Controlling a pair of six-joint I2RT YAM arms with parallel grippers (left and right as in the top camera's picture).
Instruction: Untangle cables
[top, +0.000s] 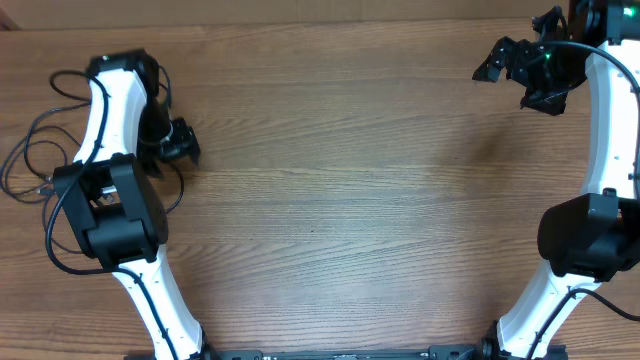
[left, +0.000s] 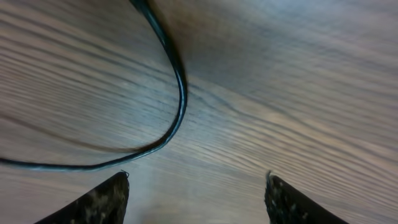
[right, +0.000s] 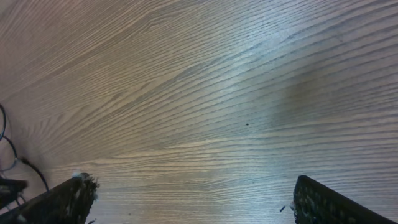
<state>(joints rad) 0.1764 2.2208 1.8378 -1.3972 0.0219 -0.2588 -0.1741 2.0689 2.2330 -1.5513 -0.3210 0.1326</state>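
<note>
Thin black cables (top: 28, 150) lie in loose overlapping loops at the table's left edge, beside and partly under my left arm; a small plug end (top: 44, 186) shows among them. My left gripper (top: 182, 142) hangs low just right of the loops, open and empty. In the left wrist view one cable (left: 180, 93) curves across the wood just ahead of the open fingers (left: 196, 186), apart from them. My right gripper (top: 510, 68) is at the far right back, open and empty. The right wrist view shows its fingers (right: 193, 196) over bare wood, with a bit of cable (right: 7, 146) at the left edge.
The brown wooden table (top: 350, 200) fills the view. The arm bases stand at the front edge, left (top: 165, 340) and right (top: 525, 335). Thicker black arm wires run along both arms.
</note>
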